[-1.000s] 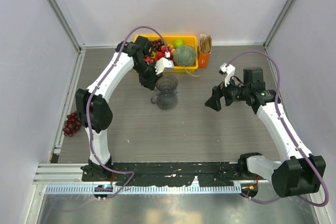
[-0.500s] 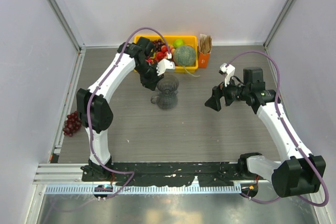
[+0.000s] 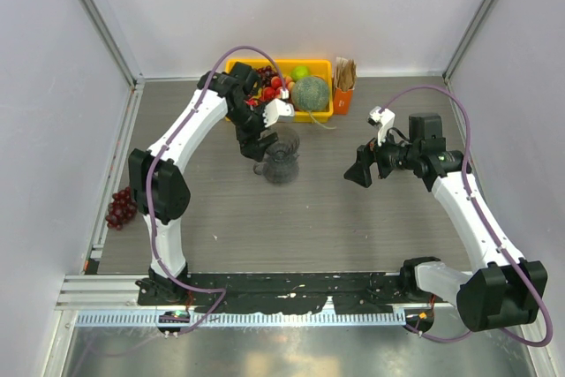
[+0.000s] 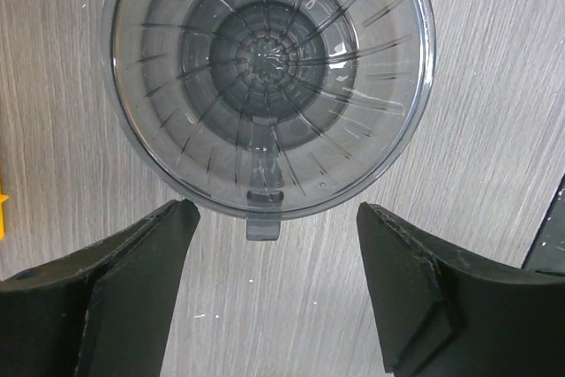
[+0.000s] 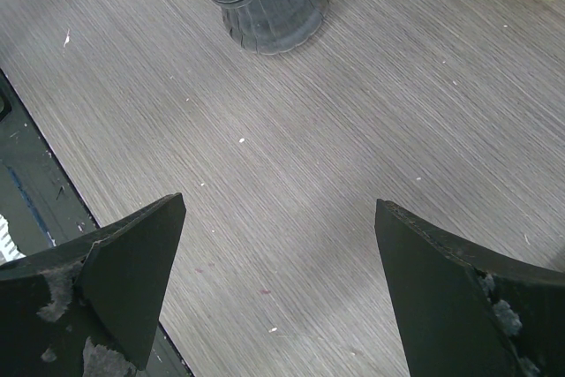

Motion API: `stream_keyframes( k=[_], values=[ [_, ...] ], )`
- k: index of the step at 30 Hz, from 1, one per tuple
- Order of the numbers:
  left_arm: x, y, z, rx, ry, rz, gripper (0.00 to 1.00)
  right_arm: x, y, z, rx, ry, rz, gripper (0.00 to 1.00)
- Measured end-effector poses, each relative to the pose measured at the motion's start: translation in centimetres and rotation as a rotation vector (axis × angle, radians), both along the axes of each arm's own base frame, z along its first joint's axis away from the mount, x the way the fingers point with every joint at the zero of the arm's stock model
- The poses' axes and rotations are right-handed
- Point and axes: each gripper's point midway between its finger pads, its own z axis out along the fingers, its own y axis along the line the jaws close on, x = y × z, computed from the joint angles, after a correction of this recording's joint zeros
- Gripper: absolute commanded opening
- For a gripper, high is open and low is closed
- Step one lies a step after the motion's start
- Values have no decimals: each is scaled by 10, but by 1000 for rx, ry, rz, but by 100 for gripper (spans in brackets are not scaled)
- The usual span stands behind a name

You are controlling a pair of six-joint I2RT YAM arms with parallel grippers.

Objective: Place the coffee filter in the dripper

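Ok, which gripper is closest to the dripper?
The left gripper, jaws open right beside the dripper and its rim; the right gripper hangs over the table, farther off.

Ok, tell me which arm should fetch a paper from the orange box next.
Right, probably: the right end effector, open and empty, sits nearer the brown papers; the left end effector is open above the dripper.

Robotics lab cell, white enclosure walls (image 3: 291, 6), aluminium rail (image 3: 97, 290), grey tabletop (image 3: 309, 218)
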Motion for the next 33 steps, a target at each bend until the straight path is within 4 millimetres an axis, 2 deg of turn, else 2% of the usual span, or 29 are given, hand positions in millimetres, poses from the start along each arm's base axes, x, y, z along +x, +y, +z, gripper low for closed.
stream_keyframes(
  k=[5, 13, 19, 33],
  values=[
    [-2, -2, 2, -15, 7, 2, 99, 0, 0, -1, 0, 5, 0, 95],
    [-6, -5, 18, -61, -29, 13, 99, -1, 0, -1, 2, 10, 3, 95],
    [-6, -5, 32, -85, -72, 8, 88, -2, 1, -1, 5, 11, 6, 96],
    [-6, -5, 26, -77, -61, 2, 75, -3, 1, -1, 10, 14, 10, 96]
  ],
)
